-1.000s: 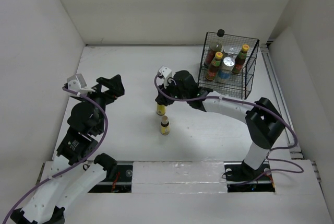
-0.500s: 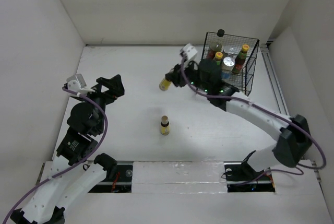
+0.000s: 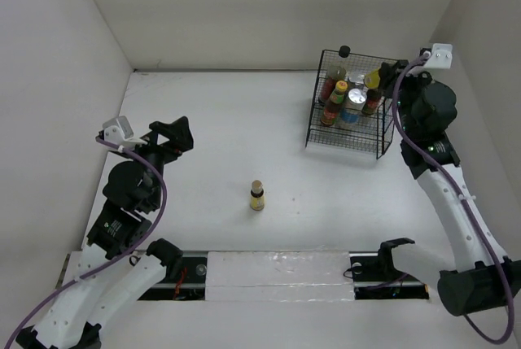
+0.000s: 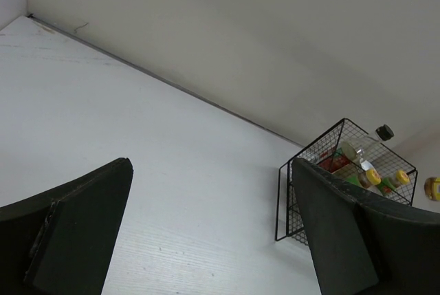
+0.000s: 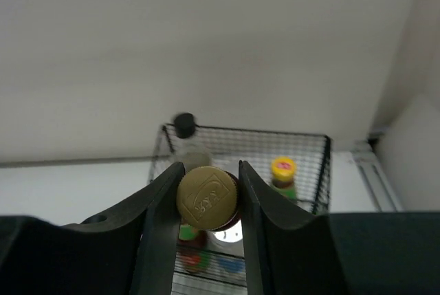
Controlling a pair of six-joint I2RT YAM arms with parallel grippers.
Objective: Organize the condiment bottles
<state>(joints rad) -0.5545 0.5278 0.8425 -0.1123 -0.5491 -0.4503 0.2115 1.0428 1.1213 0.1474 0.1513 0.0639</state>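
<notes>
- the right end effector [image 5: 208, 177] is clenching a small yellow bottle [image 5: 206, 200] just below its tan cap, with one finger pressing on each side
- seen from above, the gripped bottle [image 3: 372, 80] is hanging over the far right corner of the black wire basket [image 3: 346, 139] and is resting on nothing
- the basket is sitting at the far right of the table [image 3: 203, 121]
- inside it, a tall black-capped bottle [image 3: 338, 68], a yellow-capped red-sauce bottle [image 3: 334, 105], a second red-sauce bottle [image 3: 373, 103] and a silver-lidded jar [image 3: 354, 105] are standing upright, packed close together
- a second small yellow bottle [image 3: 257, 196] is standing upright and alone near the middle of the table, well apart from the basket and from both arms
- the left end effector [image 4: 210, 171] is hovering released above the left side of the table, its fingers spread wide and holding nothing
</notes>
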